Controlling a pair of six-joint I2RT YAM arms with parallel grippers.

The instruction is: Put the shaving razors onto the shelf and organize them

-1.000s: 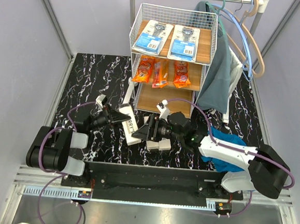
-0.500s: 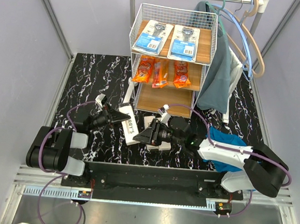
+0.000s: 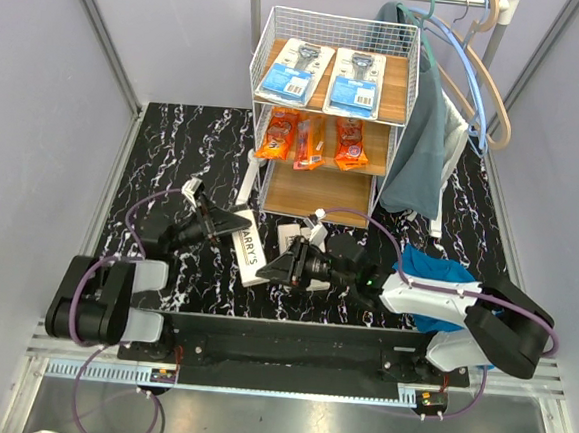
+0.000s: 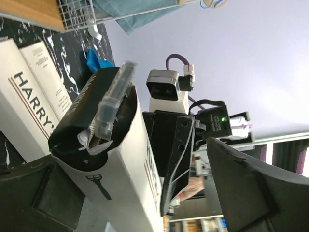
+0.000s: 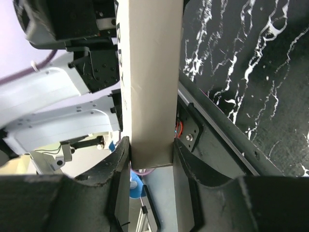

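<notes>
A long white cardboard box (image 3: 251, 247) lettered "HARRY'S" in dark capitals, with a small razor outline printed on it, is clamped at one end between the right gripper's (image 5: 150, 147) black fingers. Its other end, open on a clear plastic razor part, sits between the left gripper's (image 3: 233, 221) widely spread fingers. Beyond both grippers stands the wire-mesh shelf (image 3: 317, 191).

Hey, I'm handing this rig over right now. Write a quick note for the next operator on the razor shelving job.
Left hand: open, at the opened end of the white box, not gripping it.
Right hand: shut on that box's other end.
Done: two blue cards on the shelf top board, three orange bags on the middle board.
Left: the held box and two more boxes lying on the table are not yet shelved; the bottom board looks like the likely spot.
</notes>
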